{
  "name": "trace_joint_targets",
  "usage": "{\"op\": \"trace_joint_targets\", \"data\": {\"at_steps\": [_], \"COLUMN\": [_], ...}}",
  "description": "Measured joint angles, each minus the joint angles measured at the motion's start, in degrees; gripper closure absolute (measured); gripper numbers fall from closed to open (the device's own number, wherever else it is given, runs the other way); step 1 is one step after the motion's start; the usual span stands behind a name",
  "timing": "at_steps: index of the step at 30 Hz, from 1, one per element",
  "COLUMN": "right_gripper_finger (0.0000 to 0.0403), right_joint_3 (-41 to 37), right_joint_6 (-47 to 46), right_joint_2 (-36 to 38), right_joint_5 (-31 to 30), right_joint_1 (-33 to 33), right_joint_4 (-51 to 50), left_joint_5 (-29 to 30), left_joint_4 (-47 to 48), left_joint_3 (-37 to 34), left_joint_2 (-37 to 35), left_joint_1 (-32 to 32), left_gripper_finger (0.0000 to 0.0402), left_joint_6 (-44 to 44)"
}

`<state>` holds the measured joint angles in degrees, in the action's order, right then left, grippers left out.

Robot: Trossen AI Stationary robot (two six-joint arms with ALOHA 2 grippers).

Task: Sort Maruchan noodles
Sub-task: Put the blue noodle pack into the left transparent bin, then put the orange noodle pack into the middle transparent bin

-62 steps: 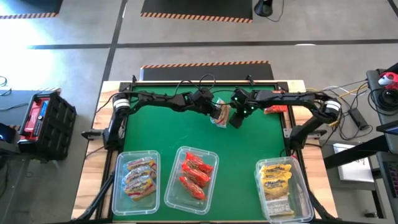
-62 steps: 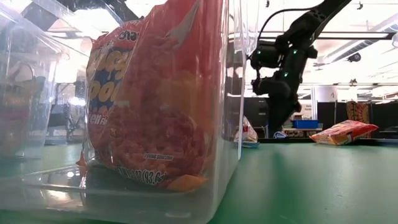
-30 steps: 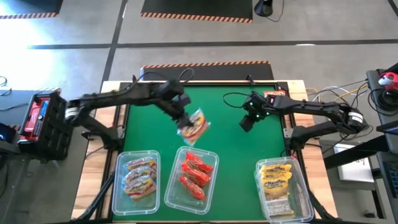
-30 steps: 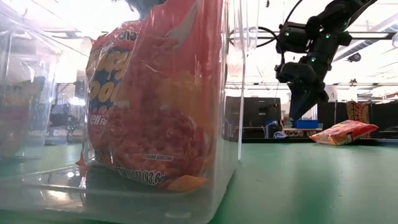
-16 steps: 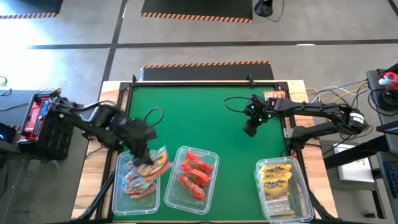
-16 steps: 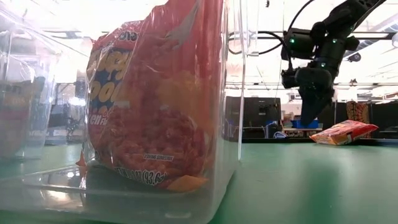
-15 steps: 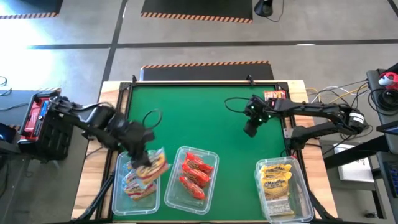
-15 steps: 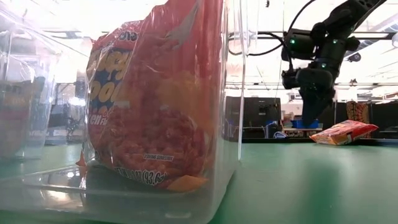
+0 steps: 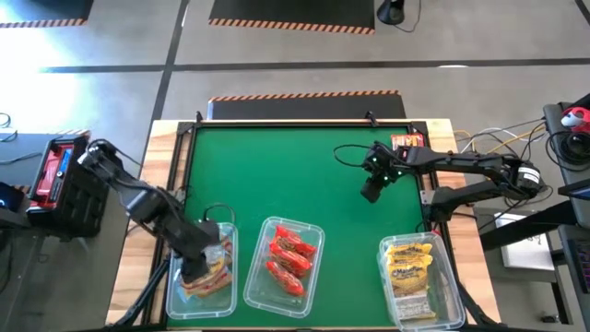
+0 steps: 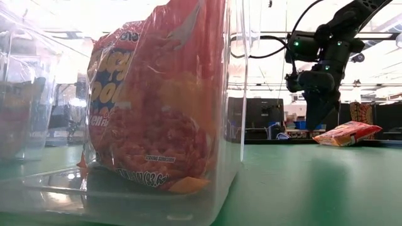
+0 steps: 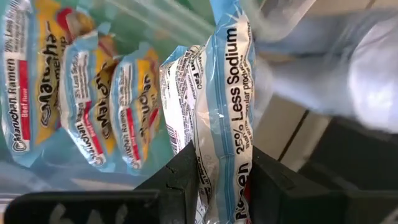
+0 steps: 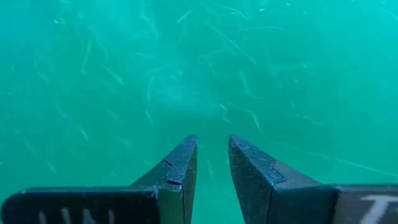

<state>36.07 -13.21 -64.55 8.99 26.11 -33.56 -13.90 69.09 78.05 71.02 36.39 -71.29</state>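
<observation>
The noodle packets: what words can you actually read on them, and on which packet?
"25% Less Sodium": packet pinched in the left claw.
"Maruchan Ramen", "Beef Flavor": packet lying in the bin below.
Red packet in the low view: big letters cut off, small print blurred.

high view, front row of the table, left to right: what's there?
Left bin, with the left hand over it shut on a noodle packet → middle bin of red packets → right bin of yellow packets.
</observation>
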Motion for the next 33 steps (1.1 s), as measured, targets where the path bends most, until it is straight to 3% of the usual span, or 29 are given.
{"op": "trace_joint_targets", "data": {"at_steps": [13,26,33], "right_gripper_finger": [0.032,0.0321,0.0315], "right_joint_3": [0.0,0.0,0.1], "right_joint_6": [-3.4,-3.7,-3.3], "right_joint_2": [0.0,0.0,0.0], "right_joint_5": [0.0,0.0,0.0], "right_joint_1": [0.0,0.0,0.0], "right_joint_4": [0.0,-0.1,-0.5], "left_joint_5": [-0.5,-6.2,-4.1], "left_joint_4": [0.7,-1.4,3.7], "left_joint_3": [-0.1,-0.2,1.7], "left_joint_2": [10.0,14.3,13.9], "left_joint_1": [1.0,1.8,1.7], "left_gripper_finger": [0.0319,0.0275,0.0248], "left_joint_6": [12.3,9.5,9.3]}}
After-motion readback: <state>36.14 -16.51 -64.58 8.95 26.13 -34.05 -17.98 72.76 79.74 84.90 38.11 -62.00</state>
